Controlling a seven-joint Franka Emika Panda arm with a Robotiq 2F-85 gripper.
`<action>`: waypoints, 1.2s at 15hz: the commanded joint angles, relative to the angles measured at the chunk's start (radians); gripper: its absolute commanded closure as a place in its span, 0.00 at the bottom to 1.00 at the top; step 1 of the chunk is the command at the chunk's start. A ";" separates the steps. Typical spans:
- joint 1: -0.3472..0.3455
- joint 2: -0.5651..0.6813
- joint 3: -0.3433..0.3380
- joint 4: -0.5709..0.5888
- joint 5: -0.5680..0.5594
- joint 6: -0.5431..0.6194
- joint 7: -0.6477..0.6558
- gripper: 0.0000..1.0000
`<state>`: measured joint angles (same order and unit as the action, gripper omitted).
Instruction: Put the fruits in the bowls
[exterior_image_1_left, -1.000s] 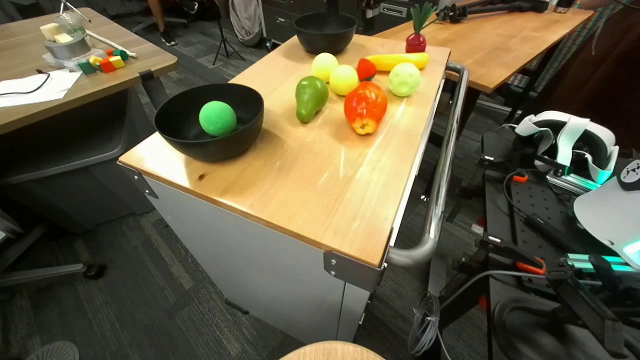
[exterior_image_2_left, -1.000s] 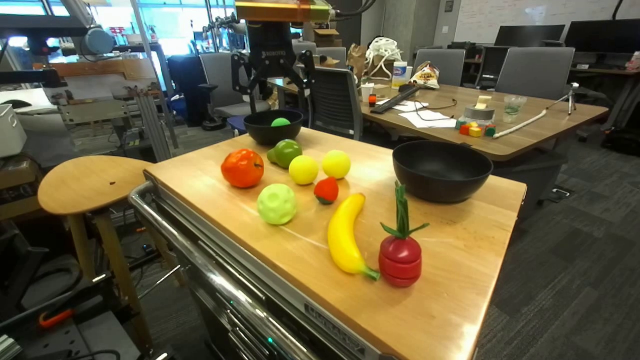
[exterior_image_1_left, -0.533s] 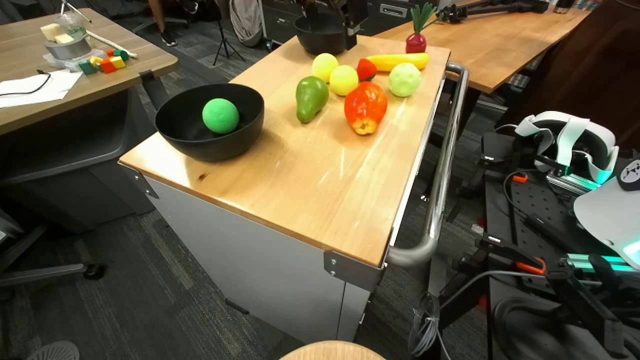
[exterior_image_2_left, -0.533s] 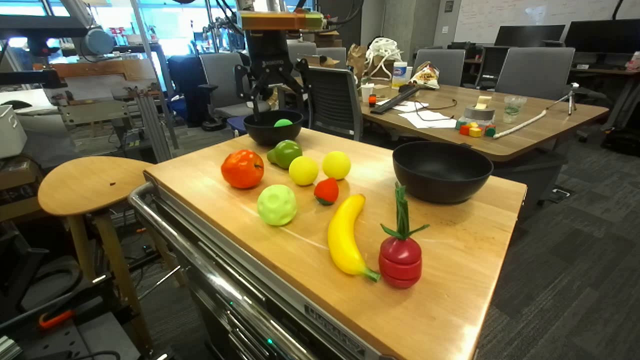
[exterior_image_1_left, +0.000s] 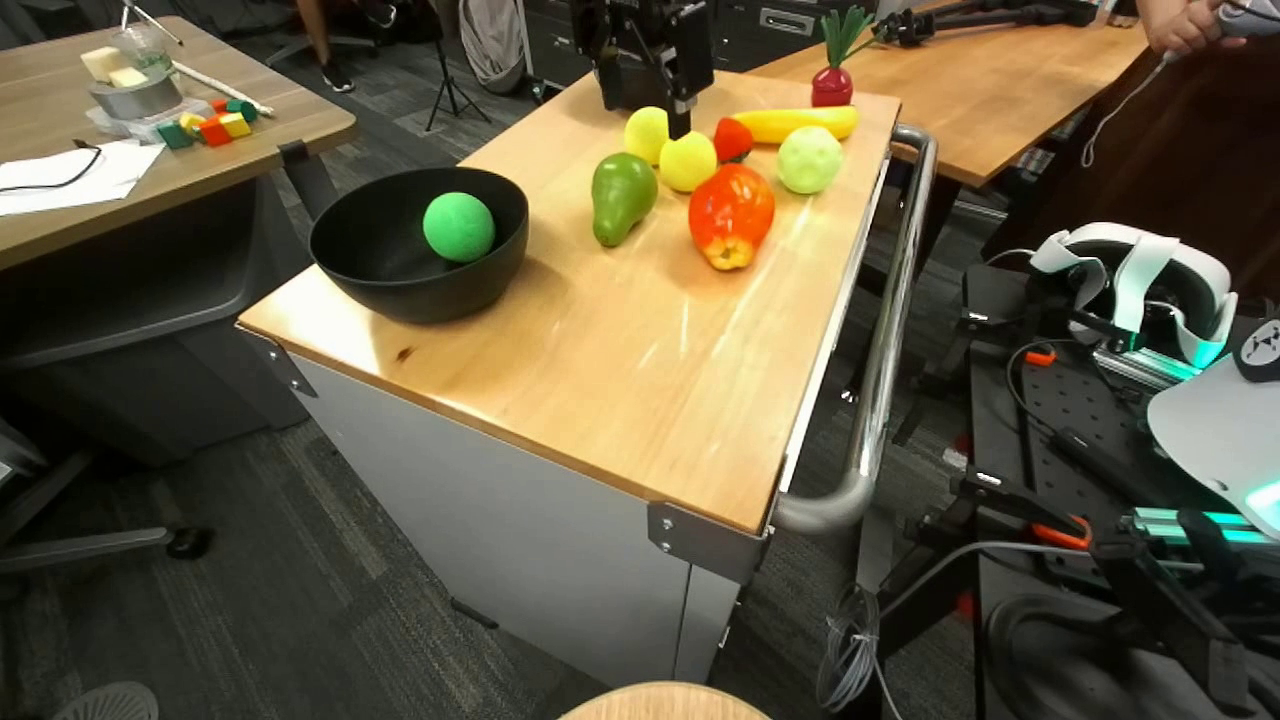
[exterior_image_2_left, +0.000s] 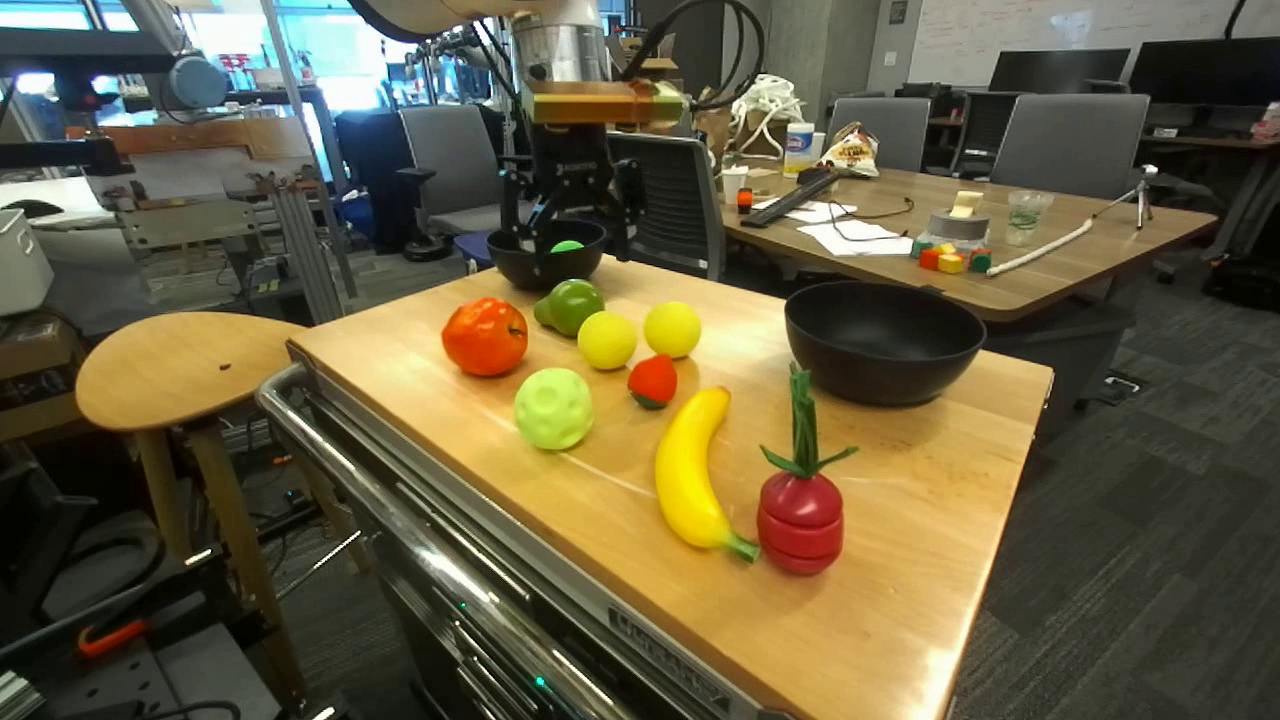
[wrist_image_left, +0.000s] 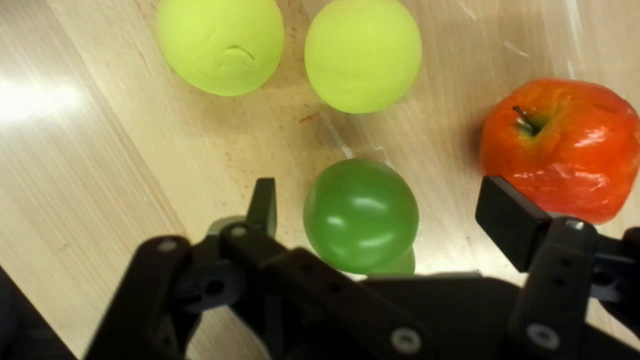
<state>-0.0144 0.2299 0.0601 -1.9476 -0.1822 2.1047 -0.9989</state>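
Note:
My gripper (wrist_image_left: 384, 212) is open, its fingertips on either side of the green pear-shaped fruit (wrist_image_left: 361, 215) in the wrist view, touching nothing. The gripper also hangs above the table in both exterior views (exterior_image_1_left: 645, 110) (exterior_image_2_left: 580, 255). The fruit lies on the tabletop (exterior_image_1_left: 622, 190). One black bowl (exterior_image_1_left: 345, 245) holds a green ball (exterior_image_1_left: 459, 227). Another black bowl (exterior_image_2_left: 885, 365) looks empty; the gripper hides much of it in an exterior view. On the table are a red-orange fruit (exterior_image_2_left: 485, 337), two yellow balls (exterior_image_2_left: 607, 340) (exterior_image_2_left: 672, 330), a strawberry (exterior_image_2_left: 653, 382) and a banana (exterior_image_2_left: 693, 470).
A light green ball (exterior_image_2_left: 554, 408) and a red radish-like toy with leaves (exterior_image_2_left: 800, 522) also stand on the wooden cart top (exterior_image_1_left: 600, 370). The red-orange fruit (wrist_image_left: 565, 145) sits close by one finger in the wrist view. A metal handle (exterior_image_1_left: 885, 340) runs along one cart edge.
The gripper has come down and over towards the green pear-shaped fruit. The green ball has shifted a little inside its bowl. A person's hand has come into an exterior view.

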 joint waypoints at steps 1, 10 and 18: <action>-0.027 0.044 0.008 0.013 0.070 0.046 -0.091 0.00; -0.008 0.121 0.031 -0.015 0.010 0.177 -0.206 0.00; 0.002 0.097 0.034 -0.039 -0.018 0.199 -0.213 0.58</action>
<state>-0.0208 0.3701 0.0944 -1.9669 -0.1775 2.2809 -1.2032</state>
